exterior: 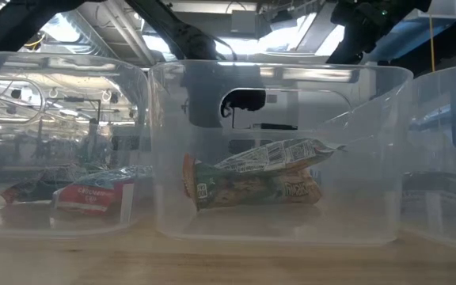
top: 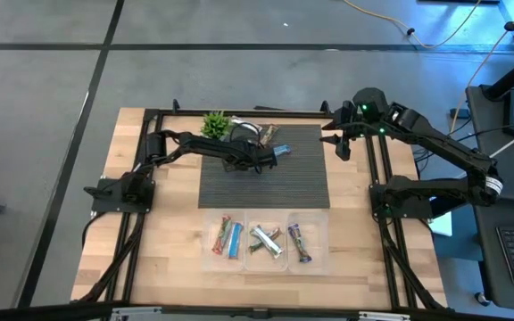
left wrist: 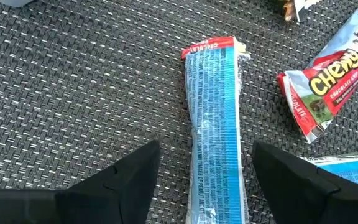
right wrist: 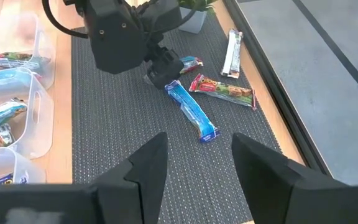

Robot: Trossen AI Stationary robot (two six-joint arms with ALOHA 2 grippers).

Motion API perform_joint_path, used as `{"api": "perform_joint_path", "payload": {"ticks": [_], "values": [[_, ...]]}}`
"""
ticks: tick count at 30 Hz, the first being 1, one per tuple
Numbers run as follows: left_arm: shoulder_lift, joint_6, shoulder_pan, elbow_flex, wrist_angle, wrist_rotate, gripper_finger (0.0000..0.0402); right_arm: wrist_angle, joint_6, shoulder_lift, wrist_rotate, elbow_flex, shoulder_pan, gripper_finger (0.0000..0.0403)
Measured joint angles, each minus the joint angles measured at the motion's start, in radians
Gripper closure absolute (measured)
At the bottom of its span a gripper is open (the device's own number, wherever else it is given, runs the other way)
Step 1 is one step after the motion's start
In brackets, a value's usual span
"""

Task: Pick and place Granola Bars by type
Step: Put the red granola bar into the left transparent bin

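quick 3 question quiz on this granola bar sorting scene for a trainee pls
1. True or false: the left gripper has its fingers open astride the long blue foil-wrapped bar on the dark woven mat.
2. Which wrapper lies beside that bar on the mat? A) red Chewy wrapper B) yellow wrapper C) black wrapper
3. Fill in: the right gripper hangs ____ over the mat, holding nothing.

Key: 1 true. 2 A, the red Chewy chocolate-chip bar. 3 open.
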Motion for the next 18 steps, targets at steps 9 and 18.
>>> {"api": "perform_joint_path", "payload": {"ticks": [9,18], "values": [[-0.007,0.133,-0.001,-0.004,0.015,0.004,0.0152,-0.009,-0.002,0.0,0.001,0.0,0.0,0.0221],[-0.01,0.147,0.001,-0.004,0.016,0.038,0.0152,-0.009,-0.004,0.0,0.001,0.0,0.0,0.0221]]}}
